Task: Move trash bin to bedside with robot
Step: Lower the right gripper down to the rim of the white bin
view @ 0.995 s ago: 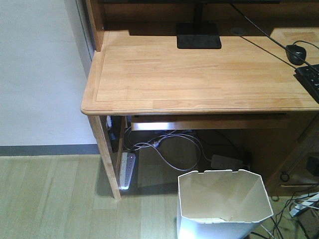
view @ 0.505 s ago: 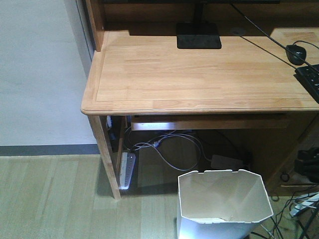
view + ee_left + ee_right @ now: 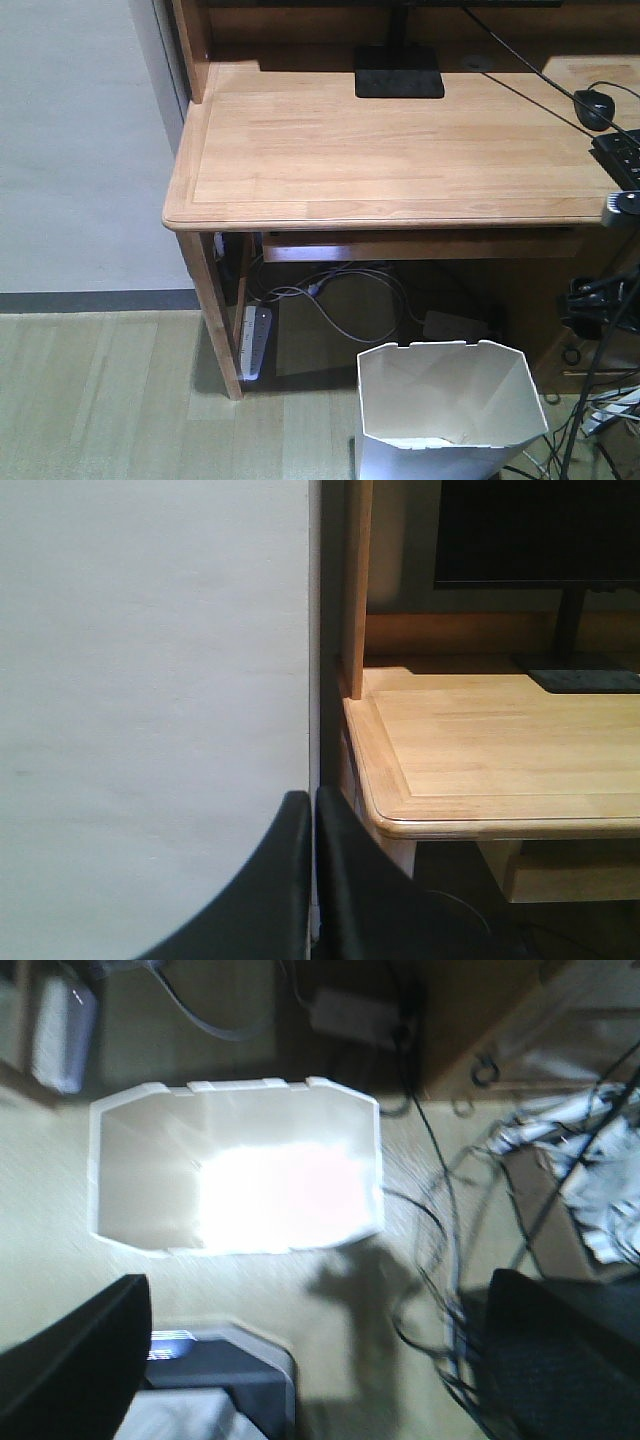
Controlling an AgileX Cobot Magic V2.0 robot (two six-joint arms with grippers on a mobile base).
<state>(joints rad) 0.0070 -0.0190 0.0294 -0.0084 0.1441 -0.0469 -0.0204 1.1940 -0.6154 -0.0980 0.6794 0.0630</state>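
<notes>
A light wooden desk (image 3: 400, 150) fills the far part of the scene. Its rounded left corner is near a pale wall (image 3: 70, 150) with a dark baseboard (image 3: 90, 300). A black monitor stand (image 3: 398, 72) sits at the far edge of the desk, and a black mouse (image 3: 594, 108) and keyboard (image 3: 622, 158) lie at its right edge. Underneath, a white power strip (image 3: 254, 340) sits just beside the left leg. Grey cables (image 3: 340, 310) loop right towards a power adapter (image 3: 452, 325). The floor (image 3: 110, 400) is pale wood-grain.
</notes>
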